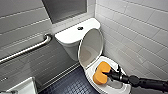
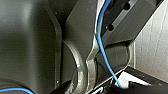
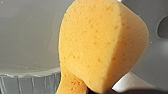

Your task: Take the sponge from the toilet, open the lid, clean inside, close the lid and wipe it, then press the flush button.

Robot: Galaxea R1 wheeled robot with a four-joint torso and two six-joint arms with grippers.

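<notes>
You're cleaning inside the toilet [image 1: 113, 61], lower right, right pincer [image 1: 107, 74] gripping the sponge [image 1: 100, 72]; the next stroke probably needs steady pressure.

Right arm [image 1: 146, 84]: matte black, tubular links, one bulged round joint, black right hand [image 1: 107, 73] with thin prongs. Left wrist side: dark grey housings [image 2: 27, 45], silver-edged curved bracket [image 2: 82, 72], blue cable [image 2: 100, 42], recessed round screw holes [image 2: 109, 27].
</notes>
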